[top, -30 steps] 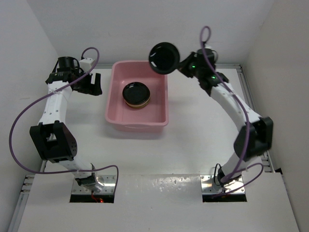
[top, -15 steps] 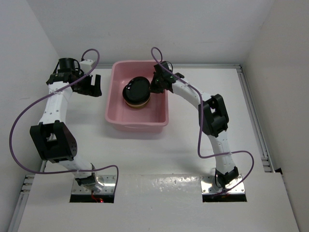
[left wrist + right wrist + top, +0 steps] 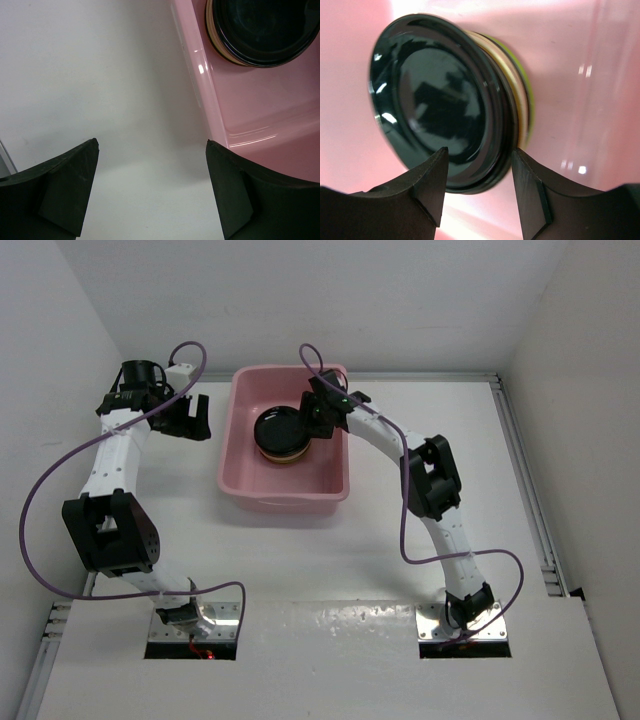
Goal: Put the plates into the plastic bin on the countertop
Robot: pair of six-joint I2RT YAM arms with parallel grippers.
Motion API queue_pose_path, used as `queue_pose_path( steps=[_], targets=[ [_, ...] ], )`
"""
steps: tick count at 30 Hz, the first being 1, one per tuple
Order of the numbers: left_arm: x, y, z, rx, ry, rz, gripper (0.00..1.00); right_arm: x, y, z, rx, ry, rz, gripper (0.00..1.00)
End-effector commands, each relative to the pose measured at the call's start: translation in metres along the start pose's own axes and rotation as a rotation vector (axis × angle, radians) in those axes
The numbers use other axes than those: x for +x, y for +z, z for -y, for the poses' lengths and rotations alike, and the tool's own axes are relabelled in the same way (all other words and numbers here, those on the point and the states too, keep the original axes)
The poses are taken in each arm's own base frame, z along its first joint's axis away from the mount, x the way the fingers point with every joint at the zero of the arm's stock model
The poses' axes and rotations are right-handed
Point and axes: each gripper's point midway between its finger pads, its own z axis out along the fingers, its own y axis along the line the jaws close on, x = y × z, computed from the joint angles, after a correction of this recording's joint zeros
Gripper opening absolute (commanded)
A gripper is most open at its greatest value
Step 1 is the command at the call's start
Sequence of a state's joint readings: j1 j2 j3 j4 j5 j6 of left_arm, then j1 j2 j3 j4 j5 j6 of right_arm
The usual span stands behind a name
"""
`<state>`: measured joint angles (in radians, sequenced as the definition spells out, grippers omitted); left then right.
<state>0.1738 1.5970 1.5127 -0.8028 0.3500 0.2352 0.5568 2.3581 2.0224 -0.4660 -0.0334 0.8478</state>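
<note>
Several plates (image 3: 281, 435) stacked in pink bin (image 3: 285, 502), black topmost; R gripper (image 3: 479, 152) parted astride it, L gripper (image 3: 152, 145) splayed.

Looks down from high behind the arm bases (image 3: 192, 625) over the whole countertop (image 3: 400, 540). From the wrists, peers close: left at the rim of the pink bin (image 3: 200, 85), right at the black plate (image 3: 435, 115), both shared with overhead.

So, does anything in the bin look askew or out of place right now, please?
Nothing stands out: the plates sit in one tidy stack inside the pink bin, a black one on top, nothing spilled or visibly broken.
</note>
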Motion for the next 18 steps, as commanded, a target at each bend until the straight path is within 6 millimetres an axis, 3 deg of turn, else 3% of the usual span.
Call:
queue_pose_path(
  steps=[1,7,10,13,14,15,16,17,18],
  targets=[
    [-0.009,-0.014,0.001,-0.016,0.013,0.048,0.89,-0.016,-0.021,-0.003,0.045,-0.126,0.079,0.51],
    [-0.010,-0.013,0.005,0.003,0.013,0.054,0.89,-0.035,-0.039,-0.013,0.032,-0.162,0.158,0.50],
    [-0.010,-0.013,0.005,0.003,0.013,0.054,0.89,-0.045,-0.050,-0.023,0.007,-0.182,0.178,0.56],
    [-0.010,-0.013,0.003,-0.006,0.022,0.051,0.89,-0.060,-0.083,-0.045,-0.054,-0.251,0.231,0.69],
    [-0.009,-0.014,0.001,-0.018,0.022,0.047,0.89,-0.076,-0.115,-0.062,-0.096,-0.287,0.288,0.75],
    [-0.011,-0.017,0.001,-0.020,0.025,0.055,0.89,-0.079,-0.127,-0.065,-0.107,-0.304,0.301,0.84],
    [-0.011,-0.017,0.001,-0.020,0.025,0.055,0.89,-0.085,-0.150,-0.065,-0.113,-0.325,0.320,1.00],
    [-0.011,-0.017,0.001,-0.020,0.025,0.055,0.89,-0.091,-0.164,-0.060,-0.110,-0.342,0.332,1.00],
    [-0.011,-0.017,0.001,-0.020,0.025,0.055,0.89,-0.105,-0.192,-0.048,-0.101,-0.328,0.361,1.00]
  ],
)
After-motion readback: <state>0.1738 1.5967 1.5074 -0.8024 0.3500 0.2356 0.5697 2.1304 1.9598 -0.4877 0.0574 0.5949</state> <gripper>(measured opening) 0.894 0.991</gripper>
